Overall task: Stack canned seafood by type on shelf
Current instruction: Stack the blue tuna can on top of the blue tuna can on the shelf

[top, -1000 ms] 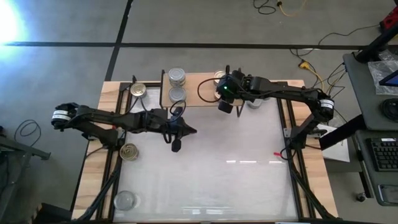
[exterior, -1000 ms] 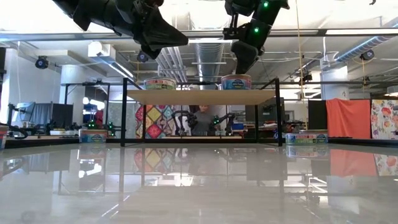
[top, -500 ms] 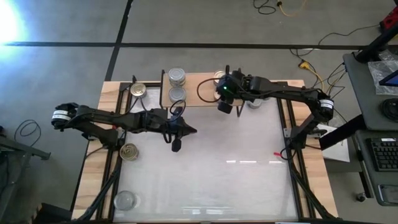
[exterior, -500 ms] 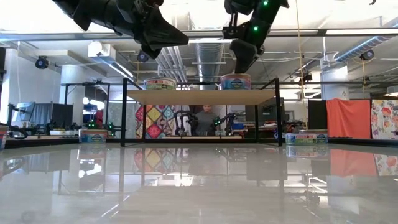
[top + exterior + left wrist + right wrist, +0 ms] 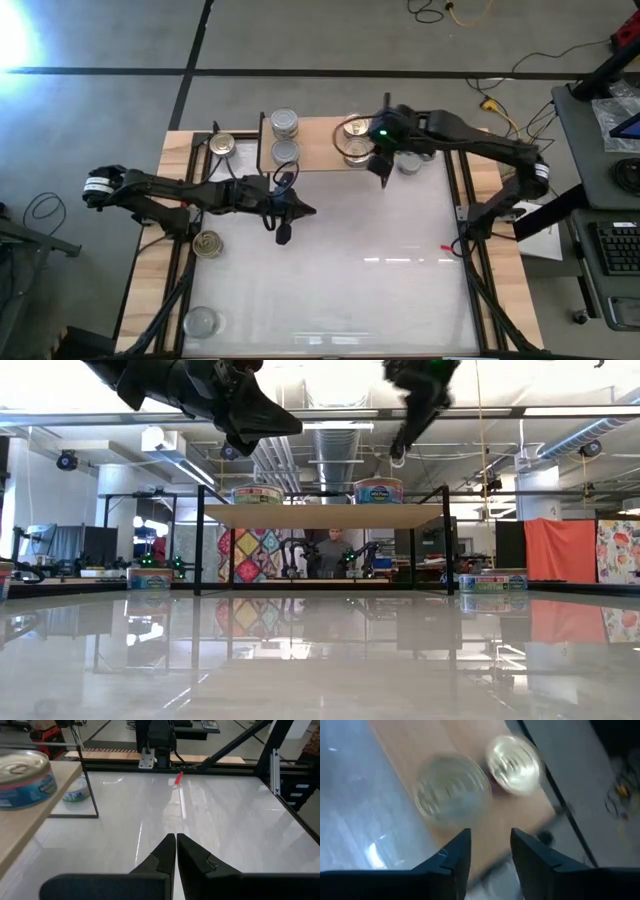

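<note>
- Five tins stand on the shelf (image 5: 320, 140), a light-wood board on thin black wire legs at the far edge of the white table (image 5: 380, 290).
- Two silver-topped tins (image 5: 285, 123) sit at the shelf's left end, one behind the other, the back one stacked on another tin.
- Two gold-topped tins (image 5: 354, 129) sit toward the shelf's right end, close together; the right wrist view shows them side by side on the wood, blurred.
- From table height, one blue-labelled tin (image 5: 257, 494) shows on the left part of the shelf and another (image 5: 379, 491) on the right part, both upright on the board.
- Off the shelf, a gold-topped tin (image 5: 222, 144) lies just left of it on the table's wooden frame, and another gold-topped tin (image 5: 207, 243) lies farther toward the near side, well apart from the shelf.
- A pale-topped tin (image 5: 200, 321) sits at the near left corner, farthest from the shelf.
- One more tin (image 5: 408, 162) stands on the table just beside the shelf's right front leg.
- Above the shelf's front edge, beside the gold-topped pair, the right gripper (image 5: 384, 168) hangs with its fingers (image 5: 454, 856) parted and nothing between them.
- In front of the shelf's left half, the left gripper (image 5: 300, 211) hovers over the table, fingers (image 5: 165, 851) pressed together and empty.
</note>
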Controlling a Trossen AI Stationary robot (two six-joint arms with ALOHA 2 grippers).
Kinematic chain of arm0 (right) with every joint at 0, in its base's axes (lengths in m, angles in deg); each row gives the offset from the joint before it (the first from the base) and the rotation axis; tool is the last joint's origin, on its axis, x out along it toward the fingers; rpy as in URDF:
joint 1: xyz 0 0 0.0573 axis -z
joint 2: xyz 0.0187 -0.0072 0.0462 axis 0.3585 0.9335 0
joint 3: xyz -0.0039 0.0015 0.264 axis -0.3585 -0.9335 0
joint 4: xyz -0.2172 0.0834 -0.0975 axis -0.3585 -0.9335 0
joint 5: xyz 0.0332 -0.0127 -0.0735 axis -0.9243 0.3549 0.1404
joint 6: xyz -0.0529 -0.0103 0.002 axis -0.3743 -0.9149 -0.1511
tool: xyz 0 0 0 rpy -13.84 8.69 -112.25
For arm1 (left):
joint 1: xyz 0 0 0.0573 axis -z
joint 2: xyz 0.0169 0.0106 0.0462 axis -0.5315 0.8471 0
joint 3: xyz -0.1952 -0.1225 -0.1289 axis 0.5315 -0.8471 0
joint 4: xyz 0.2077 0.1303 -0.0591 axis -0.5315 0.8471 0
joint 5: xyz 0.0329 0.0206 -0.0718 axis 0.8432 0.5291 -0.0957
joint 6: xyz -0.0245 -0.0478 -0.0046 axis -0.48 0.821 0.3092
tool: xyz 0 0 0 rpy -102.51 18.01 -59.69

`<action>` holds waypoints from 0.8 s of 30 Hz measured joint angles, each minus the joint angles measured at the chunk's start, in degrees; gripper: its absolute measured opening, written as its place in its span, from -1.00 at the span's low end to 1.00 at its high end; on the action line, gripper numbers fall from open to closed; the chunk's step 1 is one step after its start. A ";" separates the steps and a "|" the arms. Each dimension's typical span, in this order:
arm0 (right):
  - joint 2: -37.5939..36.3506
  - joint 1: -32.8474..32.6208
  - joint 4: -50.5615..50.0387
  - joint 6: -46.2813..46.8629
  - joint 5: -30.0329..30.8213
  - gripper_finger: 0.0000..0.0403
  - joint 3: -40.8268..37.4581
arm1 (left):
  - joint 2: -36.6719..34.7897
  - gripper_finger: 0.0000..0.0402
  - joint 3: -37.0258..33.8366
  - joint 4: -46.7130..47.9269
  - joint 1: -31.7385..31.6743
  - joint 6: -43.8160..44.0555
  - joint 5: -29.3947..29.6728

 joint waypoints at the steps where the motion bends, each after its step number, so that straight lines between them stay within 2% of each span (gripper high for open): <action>1: -1.83 0.00 -1.24 2.18 1.64 -0.41 -0.58 | 0.00 -1.00 -0.19 -0.04 0.04 -0.02 0.00; 5: -10.52 0.11 -4.00 11.77 8.43 -0.56 -6.52 | 0.02 -1.00 -1.72 -3.22 0.06 -0.73 -0.02; 11: -22.59 0.07 -2.54 28.17 19.87 -0.74 -20.49 | 0.02 -1.00 -2.90 -7.39 0.06 -2.85 -0.11; 17: -30.11 0.07 -2.74 49.19 18.50 -0.78 -34.38 | 0.02 -0.99 -2.90 -6.95 0.06 -3.25 -0.15; 20: -30.84 1.57 -2.62 50.17 15.54 -0.75 -39.08 | 0.02 -0.99 -2.90 -6.25 0.06 -4.00 -0.17; 24: -29.76 7.62 -2.52 49.02 10.36 -0.73 -42.04 | 0.02 -0.99 -2.90 -6.21 0.06 -5.24 -0.19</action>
